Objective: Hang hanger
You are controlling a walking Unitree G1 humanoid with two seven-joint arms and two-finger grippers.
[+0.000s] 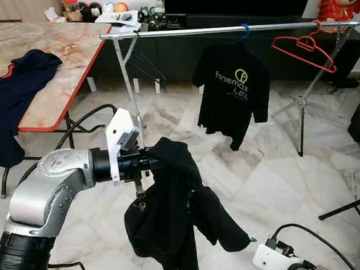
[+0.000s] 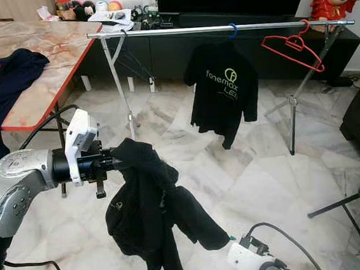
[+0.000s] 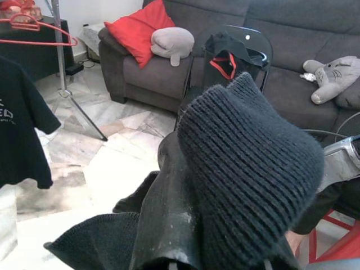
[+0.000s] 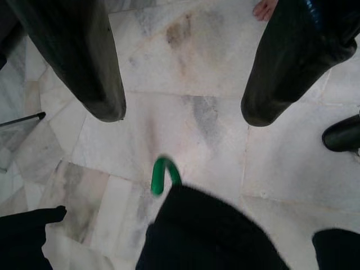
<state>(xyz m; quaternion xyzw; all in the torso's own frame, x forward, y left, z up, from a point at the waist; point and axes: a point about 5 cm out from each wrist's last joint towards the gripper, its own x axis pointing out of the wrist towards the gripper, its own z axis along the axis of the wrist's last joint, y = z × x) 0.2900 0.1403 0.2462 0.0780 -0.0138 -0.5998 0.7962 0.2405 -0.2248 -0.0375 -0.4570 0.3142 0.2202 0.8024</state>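
Left gripper [image 1: 146,164] is out in front at mid height, fingers buried in the bunched collar of a black shirt [image 1: 173,216]. Can't tell how far apart the fingers are; the left wrist view has knit fabric draped right over them. The shirt hangs below and just to the right of that gripper, slumped and uneven. My read: it's held by cloth rather than by the hook, so the load dangles off-centre.

The task's green hanger hook [image 4: 163,174] pokes out of the shirt's lower right end, pointing toward the right gripper [image 4: 177,79]. That gripper sits low, just beside the hook with its two fingers spread wide and nothing between them. Looks staged to take the hook, so the left can let go of the cloth.

Beyond both grippers, up and ahead: the clothes rail [image 1: 222,29]. It carries another black shirt [image 1: 233,97] on a blue hook, and further right an empty red hanger [image 1: 304,49]. Free rail left of the blue hook is the likely slot.

No containers in play; the rail is the only holder.
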